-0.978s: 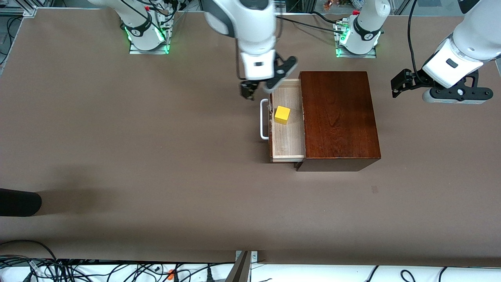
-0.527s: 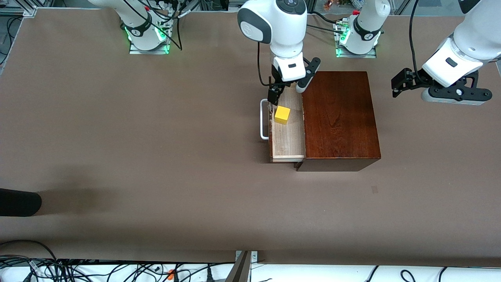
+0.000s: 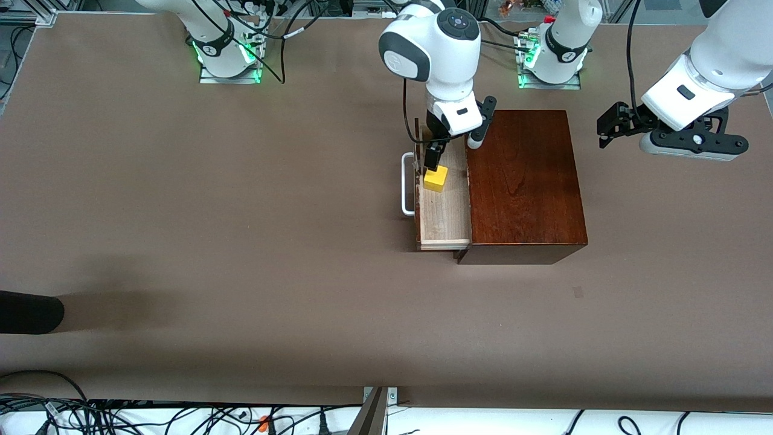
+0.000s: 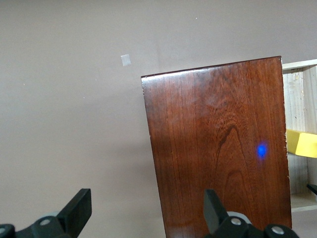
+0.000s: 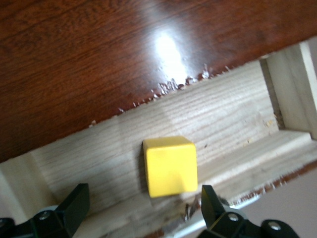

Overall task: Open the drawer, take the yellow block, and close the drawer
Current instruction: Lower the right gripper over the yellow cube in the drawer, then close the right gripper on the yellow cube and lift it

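1. The yellow block (image 3: 435, 179) is sitting on the pale floor of the drawer (image 3: 445, 211), in the part of the tray farther from the front camera, close to the dark drawer front and apart from the box's edge.
2. The drawer is standing pulled out of the dark reddish-brown wooden box (image 3: 523, 181) toward the right arm's end of the table, with its white U-shaped bar handle (image 3: 407, 184) sticking out in front.
3. Judging progress: the opening step looks done, the block is not yet taken since it is lying free on the wood, and closing the drawer is left after that.
4. The right gripper (image 5: 143, 210) is hanging directly over the block, pointing straight down into the open tray; in the right wrist view its two fingers (image 5: 74, 203) are spread wide, standing one to each side of the cube and gripping nothing.
5. The right arm is reaching from its base across the table, its white wrist leaning over the edge where the tray meets the box.
6. The left gripper (image 3: 609, 125) is waiting in the air over the bare brown table (image 3: 241, 241) at the left arm's end, beside the box; its fingers (image 4: 77, 210) are showing wide apart in the left wrist view and empty.
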